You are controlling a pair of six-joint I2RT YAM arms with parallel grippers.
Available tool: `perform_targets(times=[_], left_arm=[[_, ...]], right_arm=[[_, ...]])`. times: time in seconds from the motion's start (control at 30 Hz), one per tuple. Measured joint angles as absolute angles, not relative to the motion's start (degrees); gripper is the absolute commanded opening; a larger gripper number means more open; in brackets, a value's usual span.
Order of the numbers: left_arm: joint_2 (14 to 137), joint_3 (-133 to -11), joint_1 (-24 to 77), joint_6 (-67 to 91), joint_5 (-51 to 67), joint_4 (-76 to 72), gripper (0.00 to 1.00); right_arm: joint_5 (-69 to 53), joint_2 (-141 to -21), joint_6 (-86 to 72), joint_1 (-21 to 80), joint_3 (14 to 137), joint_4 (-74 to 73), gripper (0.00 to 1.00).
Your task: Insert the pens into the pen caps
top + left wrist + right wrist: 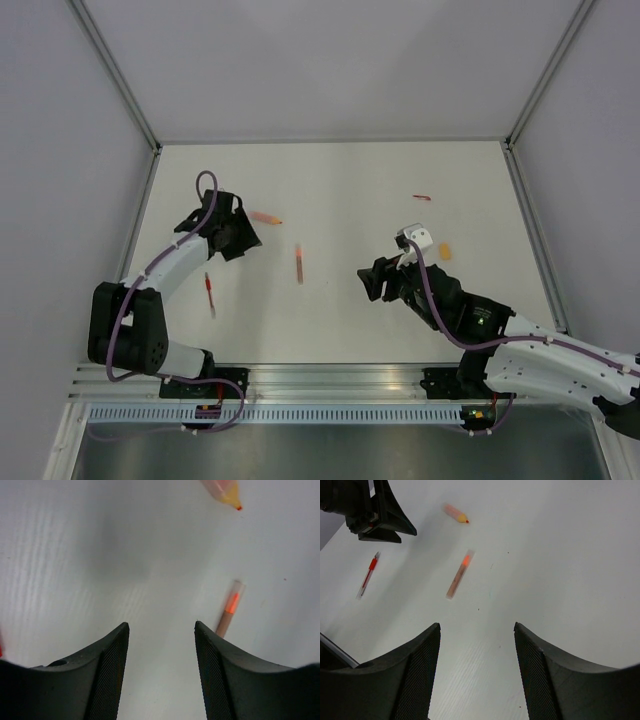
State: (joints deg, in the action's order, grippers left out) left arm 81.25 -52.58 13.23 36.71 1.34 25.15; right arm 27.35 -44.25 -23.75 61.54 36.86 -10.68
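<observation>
Left pincer point(161, 627) released, jaws apart, nothing between them. Right pincer point(477, 627) likewise released and empty. Orange pen point(266, 217) lies on the desk point(340, 180) just beside the left pincer. Orange-pink pen point(299, 264) mid-desk, between both pincers. Red pen point(209, 290) beside the left arm point(170, 265). Orange cap point(445, 251) near the right pincer; red cap point(422, 197) farther back.

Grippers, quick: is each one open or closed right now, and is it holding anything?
Left gripper: open, holding nothing.
Right gripper: open, holding nothing.
</observation>
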Motion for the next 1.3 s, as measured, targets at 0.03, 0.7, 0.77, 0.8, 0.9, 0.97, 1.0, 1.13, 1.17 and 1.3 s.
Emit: perform_targets(times=[0.03, 0.7, 0.77, 0.8, 0.9, 0.97, 1.0, 1.13, 1.17, 1.3], left_arm=[[81.4, -51.6, 11.3, 36.8, 1.3, 25.2, 0.6], [82.3, -50.3, 2.1, 37.5, -17.2, 41.4, 0.63], [82.3, -50.2, 2.0, 37.1, -18.7, 42.3, 0.62], [82.3, -50.2, 1.9, 36.9, -19.0, 42.3, 0.61], [83.4, -50.1, 1.7, 36.0, -18.8, 42.1, 0.59], [84.9, -49.8, 1.7, 35.5, -18.3, 41.6, 0.56], [86.0, -49.6, 1.7, 35.2, -17.9, 41.6, 0.54], [89.3, -49.3, 1.7, 34.4, -16.9, 41.1, 0.54], [89.3, -49.3, 1.6, 34.4, -16.7, 41.0, 0.54], [89.3, -49.3, 1.6, 34.0, -16.4, 40.8, 0.49]], right_arm=[[27.1, -44.4, -23.7, 61.5, 36.9, -10.5, 0.66], [23.6, -45.8, -23.7, 61.5, 36.9, -9.9, 0.66], [23.3, -45.6, -23.7, 61.5, 36.9, -9.9, 0.66], [23.1, -45.5, -23.7, 61.5, 36.9, -9.9, 0.67], [22.7, -44.9, -23.7, 61.5, 36.9, -9.9, 0.67], [22.5, -44.4, -23.7, 61.5, 36.9, -9.9, 0.66], [22.5, -44.1, -23.7, 61.5, 36.8, -9.9, 0.66], [22.5, -43.3, -23.7, 61.5, 36.7, -9.9, 0.67], [22.5, -43.0, -23.7, 61.5, 36.6, -9.9, 0.67], [22.5, -42.7, -23.7, 61.5, 36.3, -9.9, 0.67]])
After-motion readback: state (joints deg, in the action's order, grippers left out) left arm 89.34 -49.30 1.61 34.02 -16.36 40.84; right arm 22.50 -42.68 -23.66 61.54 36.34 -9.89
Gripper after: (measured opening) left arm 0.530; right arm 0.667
